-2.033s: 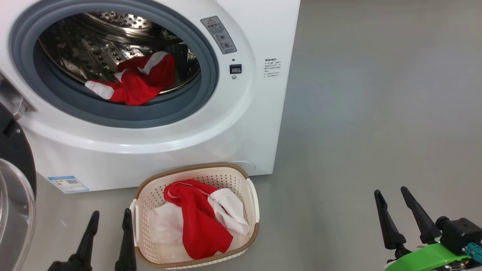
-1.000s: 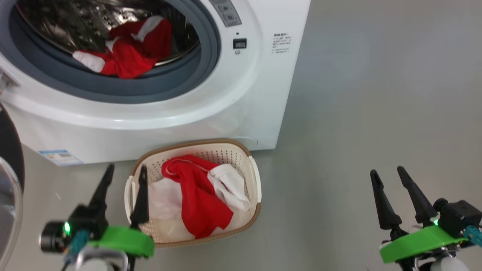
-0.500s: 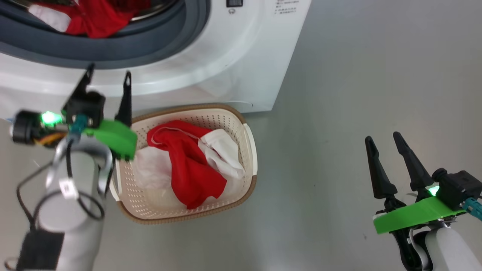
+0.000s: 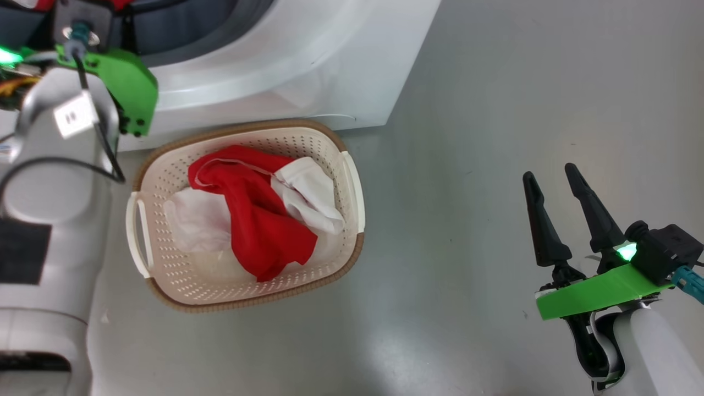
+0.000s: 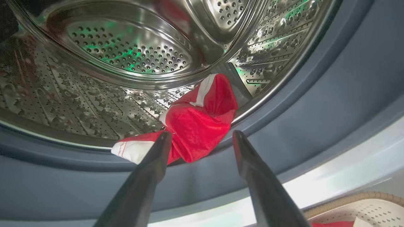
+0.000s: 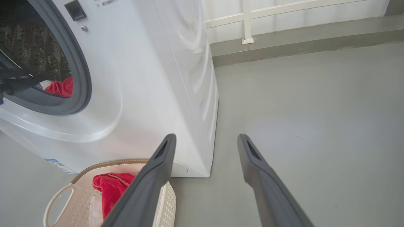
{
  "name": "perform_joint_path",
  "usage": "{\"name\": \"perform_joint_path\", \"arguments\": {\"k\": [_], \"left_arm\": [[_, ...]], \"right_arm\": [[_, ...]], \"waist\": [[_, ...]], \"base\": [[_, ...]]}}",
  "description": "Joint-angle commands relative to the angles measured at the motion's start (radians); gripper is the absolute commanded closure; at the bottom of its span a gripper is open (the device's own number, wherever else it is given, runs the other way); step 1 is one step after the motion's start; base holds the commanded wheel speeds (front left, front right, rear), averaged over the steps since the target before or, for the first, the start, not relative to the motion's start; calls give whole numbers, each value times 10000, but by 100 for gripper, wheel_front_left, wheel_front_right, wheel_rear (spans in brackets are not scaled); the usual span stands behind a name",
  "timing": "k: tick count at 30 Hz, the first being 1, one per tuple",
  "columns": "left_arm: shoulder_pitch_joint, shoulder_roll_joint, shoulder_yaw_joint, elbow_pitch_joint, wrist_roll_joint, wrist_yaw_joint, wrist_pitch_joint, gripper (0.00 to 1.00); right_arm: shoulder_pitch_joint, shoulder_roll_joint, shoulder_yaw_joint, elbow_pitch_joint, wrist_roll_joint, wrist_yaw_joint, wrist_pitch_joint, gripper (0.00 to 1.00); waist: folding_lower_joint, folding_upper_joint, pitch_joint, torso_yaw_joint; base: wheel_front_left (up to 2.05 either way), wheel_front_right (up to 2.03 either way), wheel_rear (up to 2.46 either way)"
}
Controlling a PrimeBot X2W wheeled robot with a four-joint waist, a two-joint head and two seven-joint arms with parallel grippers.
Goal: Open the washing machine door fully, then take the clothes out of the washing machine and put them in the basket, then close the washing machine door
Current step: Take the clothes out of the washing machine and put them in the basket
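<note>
Left gripper (image 5: 202,134): fingers apart, empty, aimed at the red garment (image 5: 202,116) on the drum (image 5: 126,53) lip. Right gripper (image 4: 550,171): fingers apart, empty, over the floor (image 4: 495,82). Other clothes (image 4: 258,231) sit in the basket (image 4: 187,278), in front of the washing machine (image 4: 308,60).

1. On my head camera the top edge cuts off the washing machine (image 4: 308,71) at 12 o'clock, and my left forearm (image 4: 49,220) covers its front at 10 o'clock.
2. There the clothes (image 4: 258,231) hide much of the floor of the basket (image 4: 250,125).
3. Left wrist camera: a finger of the left gripper (image 5: 202,134) covers part of the clothes at 7 o'clock, and the basket is clipped at 5 o'clock.
4. Right wrist camera: a finger of the right gripper (image 6: 206,135) hides the basket's right side at 7 o'clock. I cannot read the print (image 6: 105,1) at 11 o'clock or the blue label (image 6: 60,165) at 8 o'clock.
</note>
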Motion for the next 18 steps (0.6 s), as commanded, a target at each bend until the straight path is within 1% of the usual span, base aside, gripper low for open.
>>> {"name": "perform_joint_path", "arguments": {"k": [1,10,18], "left_arm": [[-465,594,71,100,164,185,69,0],[-1765,1116,-125,1572,338,565,409,0],[-2374,1605,-232,2081,340,789,691,0]], "right_arm": [[-62,-21,248,-248,60,48,-65,0],[-245,90,498,-255,138,48,-65,0],[-390,211,589,-281,193,48,-65,0]], "waist": [[0,-1,161,-169],[0,-1,651,-689],[0,-1,1018,-1071]], "base": [[0,0,0],[0,0,0],[0,0,0]]}}
